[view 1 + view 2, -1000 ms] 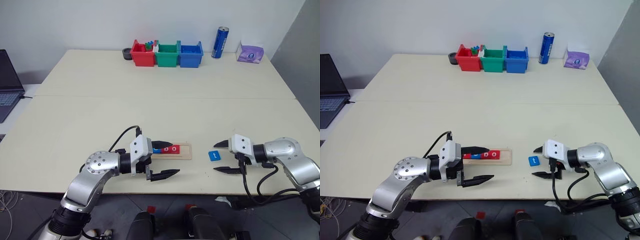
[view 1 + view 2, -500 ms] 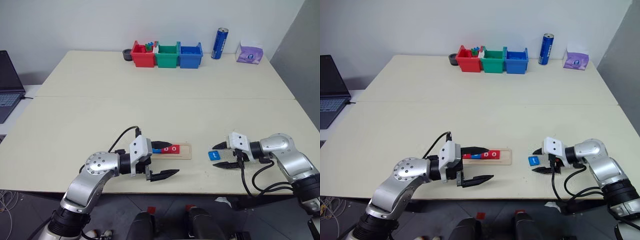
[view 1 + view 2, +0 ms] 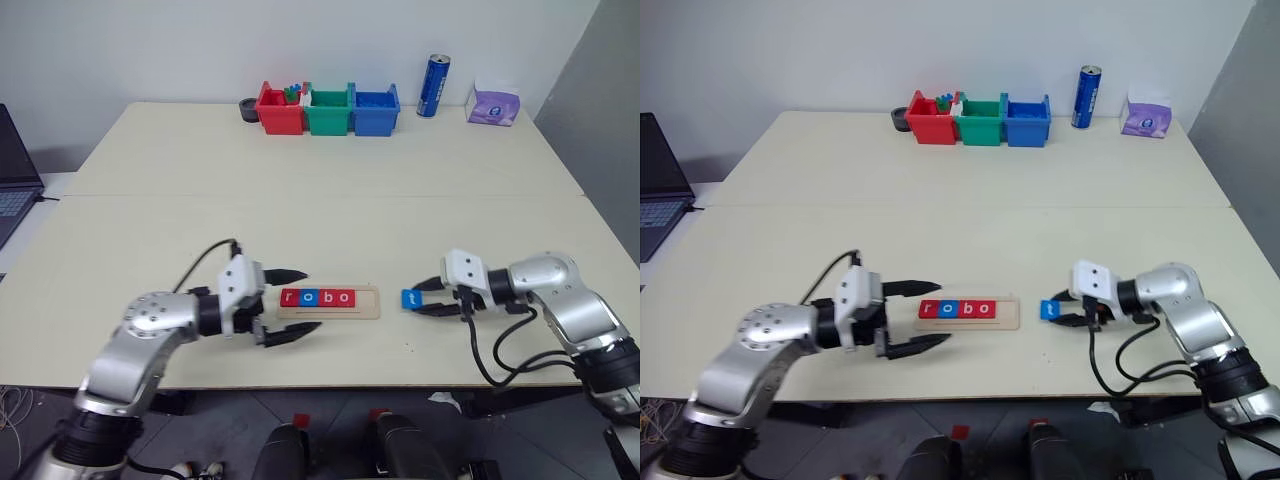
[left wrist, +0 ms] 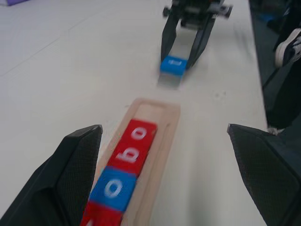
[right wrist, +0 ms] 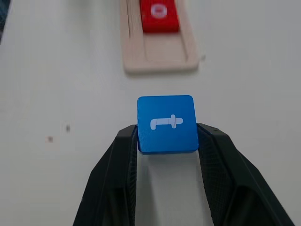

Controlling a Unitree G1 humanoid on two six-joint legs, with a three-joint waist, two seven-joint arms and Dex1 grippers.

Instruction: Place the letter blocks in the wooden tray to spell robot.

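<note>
The wooden tray (image 3: 366, 300) lies near the table's front edge. Four letter blocks sit in its groove reading r, o, b, o: red (image 3: 291, 297), blue (image 3: 309, 297), red (image 3: 327, 297), red (image 3: 345, 297). The slot at its right end is bare. Just right of the tray, my right gripper (image 5: 167, 136) is shut on the blue t block (image 5: 167, 124), which hangs slightly above the table with its shadow beneath. My left gripper (image 3: 310, 299) stands open at the tray's left end, one finger behind the tray and one in front, holding nothing.
Red (image 3: 279, 108), green (image 3: 330, 110) and blue (image 3: 375, 109) bins stand in a row at the table's back. Beside them are a blue can (image 3: 433, 86) and a purple tissue pack (image 3: 493, 105). A laptop (image 3: 12, 185) sits at the far left.
My right gripper has shut on the blue t block, lifted it and carried it left toward the tray. My left gripper has drawn back to the left, uncovering the r block.
</note>
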